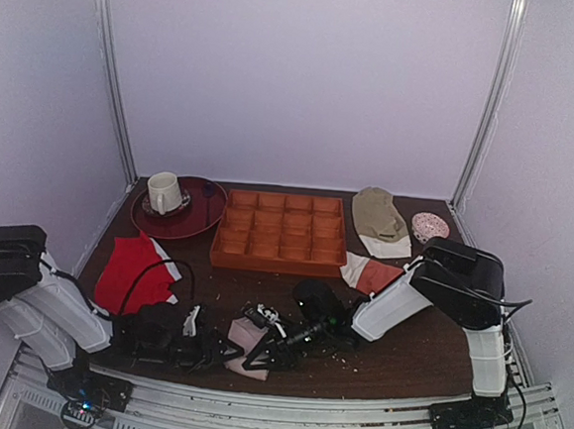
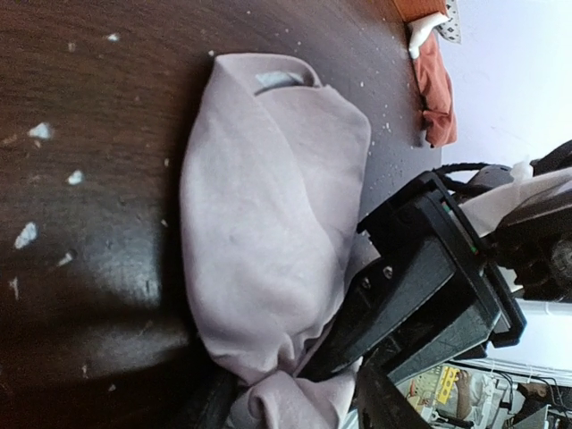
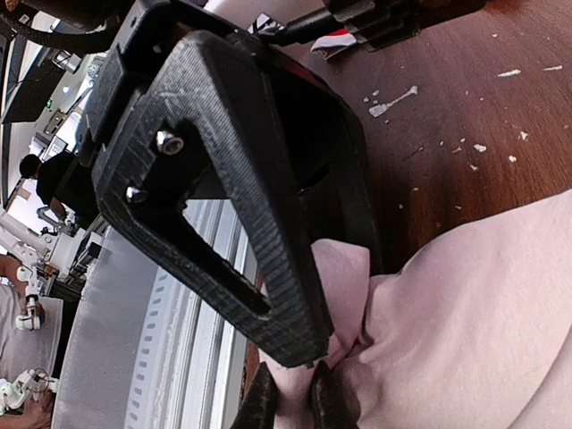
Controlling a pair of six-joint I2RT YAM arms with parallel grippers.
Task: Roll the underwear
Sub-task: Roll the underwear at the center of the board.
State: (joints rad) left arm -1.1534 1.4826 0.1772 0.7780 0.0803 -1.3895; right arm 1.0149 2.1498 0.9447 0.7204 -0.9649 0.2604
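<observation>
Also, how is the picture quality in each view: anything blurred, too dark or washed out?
Top external view: soft and grainy, the underwear dim at the near edge. Left wrist view: its folds crisp, the table in deep shadow at lower left, background at right washed out. Right wrist view: cloth evenly lit, background at left bright and blurred.

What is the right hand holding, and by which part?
The pinkish-beige cloth underwear, pinched between the fingertips of the right hand at a bunched fold.
</observation>
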